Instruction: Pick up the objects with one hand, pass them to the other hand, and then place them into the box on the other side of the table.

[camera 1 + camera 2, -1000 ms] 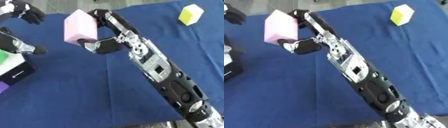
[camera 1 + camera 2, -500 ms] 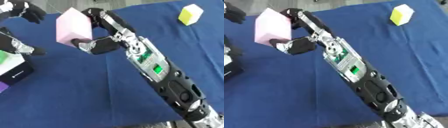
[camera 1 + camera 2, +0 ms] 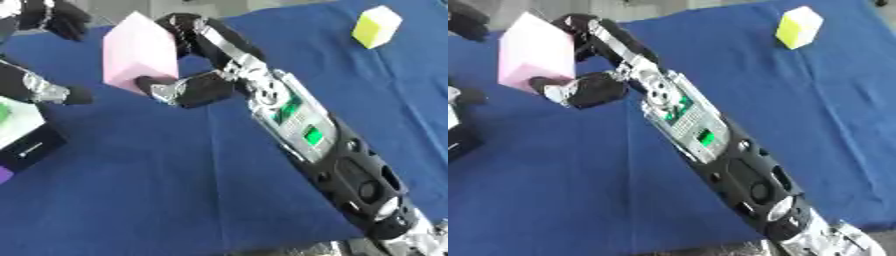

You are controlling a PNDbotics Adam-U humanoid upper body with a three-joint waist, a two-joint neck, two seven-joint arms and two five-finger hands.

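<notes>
Left eye view shows the right hand (image 3: pixel 197 75) pinching the pink block (image 3: pixel 138 56) above the blue table (image 3: pixel 175 190). Nearby the left hand (image 3: pixel 44 20) waits, fingers open, holding nothing. An early release could drop the block short of the box (image 3: pixel 22 137).
</notes>
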